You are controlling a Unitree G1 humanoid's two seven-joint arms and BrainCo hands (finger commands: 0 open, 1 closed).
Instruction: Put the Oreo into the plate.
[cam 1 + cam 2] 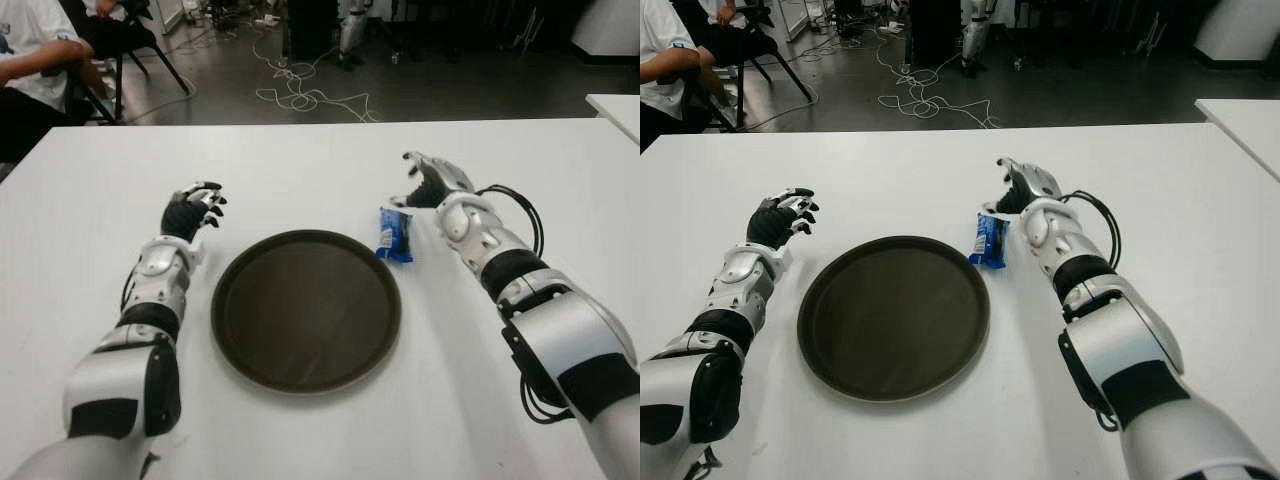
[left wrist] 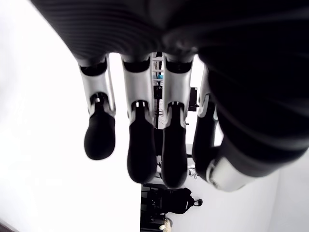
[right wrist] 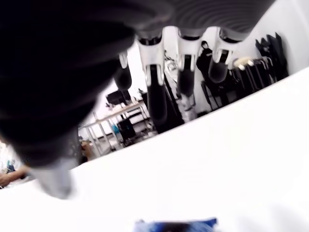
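Note:
A blue Oreo packet (image 1: 394, 234) lies on the white table just off the right rim of the round dark brown plate (image 1: 305, 309). My right hand (image 1: 428, 183) hovers just beyond and to the right of the packet, fingers relaxed and apart, holding nothing. In the right wrist view the Oreo packet (image 3: 176, 225) shows below the spread fingers (image 3: 155, 94), apart from them. My left hand (image 1: 195, 208) shows left of the plate, its fingers (image 2: 140, 154) loosely extended and empty. Nothing lies on the plate.
The white table (image 1: 300, 170) stretches all around. A seated person (image 1: 30, 60) is at the far left beyond the table. Cables (image 1: 295, 95) lie on the floor behind. Another white table edge (image 1: 618, 108) shows at far right.

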